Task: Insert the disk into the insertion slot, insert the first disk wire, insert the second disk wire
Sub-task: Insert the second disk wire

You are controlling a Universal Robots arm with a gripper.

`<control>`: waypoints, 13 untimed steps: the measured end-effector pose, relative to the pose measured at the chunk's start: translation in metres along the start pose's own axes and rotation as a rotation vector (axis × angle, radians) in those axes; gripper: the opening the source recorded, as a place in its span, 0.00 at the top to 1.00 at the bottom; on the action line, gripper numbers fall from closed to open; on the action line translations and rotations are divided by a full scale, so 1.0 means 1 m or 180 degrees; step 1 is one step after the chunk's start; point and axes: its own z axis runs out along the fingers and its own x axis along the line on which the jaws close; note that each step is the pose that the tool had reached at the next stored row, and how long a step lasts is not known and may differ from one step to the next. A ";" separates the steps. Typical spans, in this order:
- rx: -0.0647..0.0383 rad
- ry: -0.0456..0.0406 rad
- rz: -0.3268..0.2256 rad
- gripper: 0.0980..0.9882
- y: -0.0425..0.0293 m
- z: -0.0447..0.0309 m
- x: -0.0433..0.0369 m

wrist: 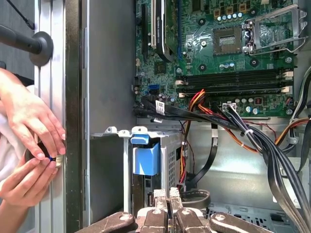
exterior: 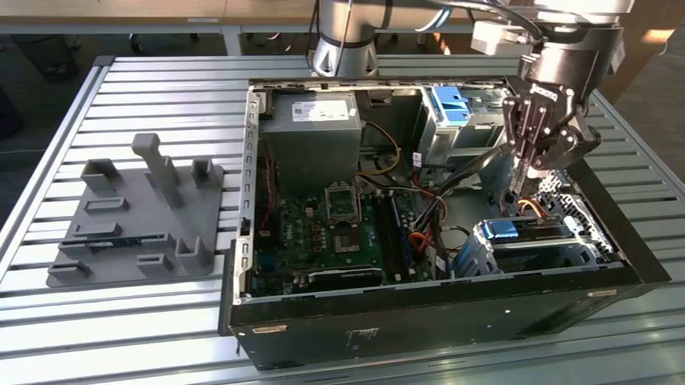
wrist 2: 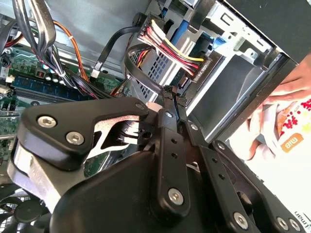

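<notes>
Black pincer [wrist 2: 172, 97] reaching down inside the open computer case [exterior: 428, 309] on the slatted table [exterior: 160, 321], fingertips pinching together on a black cable connector [wrist 2: 167, 91], disk [exterior: 522, 233] sitting in the insertion slot [exterior: 583, 253] just below, a person's hands [wrist: 29, 145] resting beside the case wall.

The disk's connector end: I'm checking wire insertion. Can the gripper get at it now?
Probably yes. The gripper hangs right above the disk seated in the slot; loose cables run alongside, not across.
</notes>
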 end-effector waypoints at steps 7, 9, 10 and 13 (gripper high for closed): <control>-0.0003 -0.0006 0.0008 0.95 -0.0001 0.0003 0.0007; -0.0003 -0.0014 0.0008 0.95 -0.0002 0.0006 0.0015; -0.0004 -0.0027 0.0008 0.95 -0.0002 0.0010 0.0026; -0.0006 -0.0111 0.0007 0.95 -0.0003 0.0014 0.0060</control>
